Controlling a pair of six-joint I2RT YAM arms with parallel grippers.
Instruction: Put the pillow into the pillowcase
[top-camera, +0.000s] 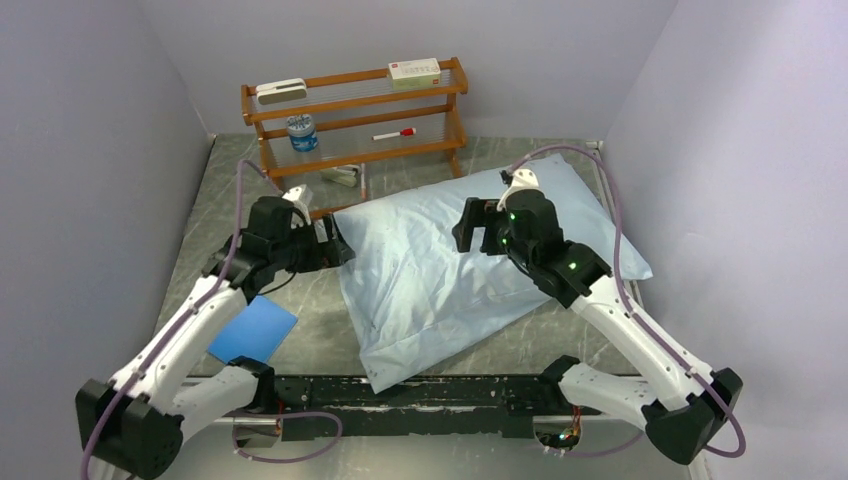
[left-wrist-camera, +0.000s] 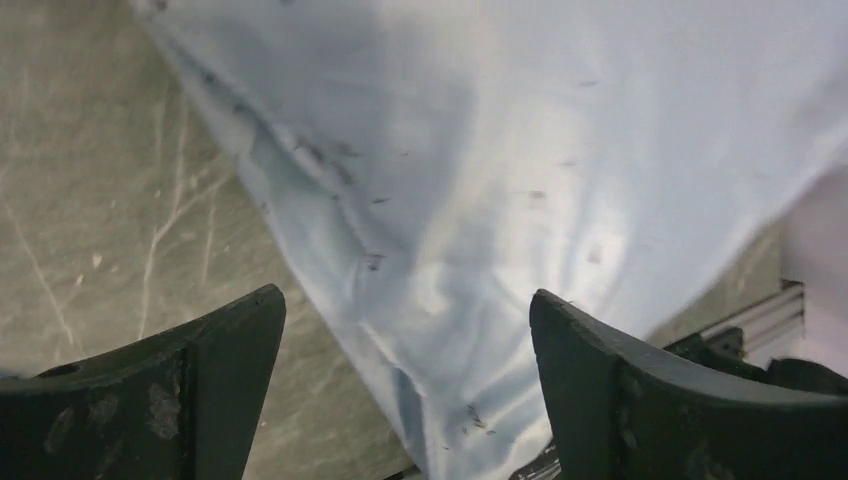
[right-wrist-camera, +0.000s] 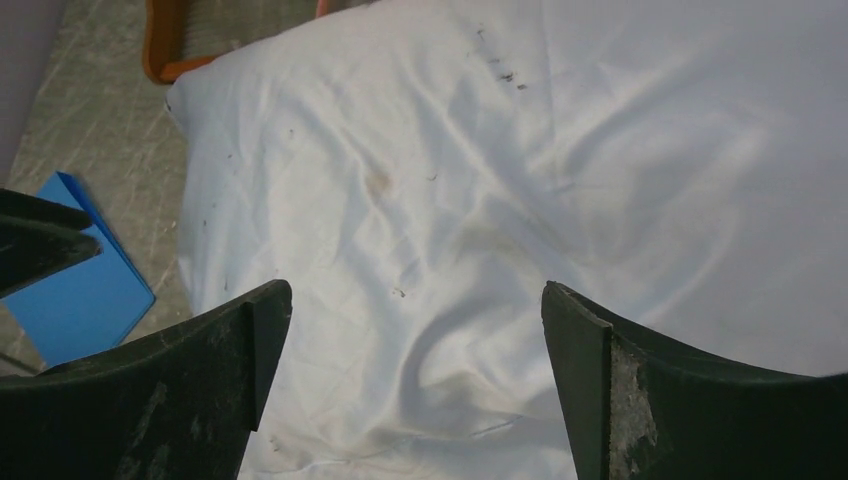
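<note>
Sky-blue fabric, 1 piece: the pillowcase (top-camera: 450, 280) lies plump and diagonal across the middle of the grey marbled table (top-camera: 320, 340). One corner points at the near edge. Only cloth shows, so the pillow itself is covered and I cannot tell how it sits.

Counts:
- Grippers: 2.
- Flat bright-blue sheet (top-camera: 253, 330): 1, on the table left of the pillowcase and apart from it.
- Wooden rack (top-camera: 455, 110): 1, against the back wall, three shelves.

Rack contents:
- Top shelf: a white box (top-camera: 414, 71) with red print and a pale block (top-camera: 281, 90).
- Middle shelf: a blue-labelled jar (top-camera: 301, 132), contents unreadable, and a red-capped marker (top-camera: 394, 133).
- Bottom shelf: one small object, too small to name.

Left gripper (top-camera: 335, 245) (left-wrist-camera: 405, 380): at the pillowcase's left edge, jaws wide apart, clamping nothing. Its wrist view alone shows the fabric's seamed edge crossing the table between the jaws, and a metal rail (left-wrist-camera: 760, 320).

Right gripper (top-camera: 468, 228) (right-wrist-camera: 415, 380): above the pillowcase's middle, jaws spread, nothing gripped. Its wrist view renders the cloth near-white, with small specks, and catches the sheet (right-wrist-camera: 85, 290) and an orange rack corner (right-wrist-camera: 165, 55).
</note>
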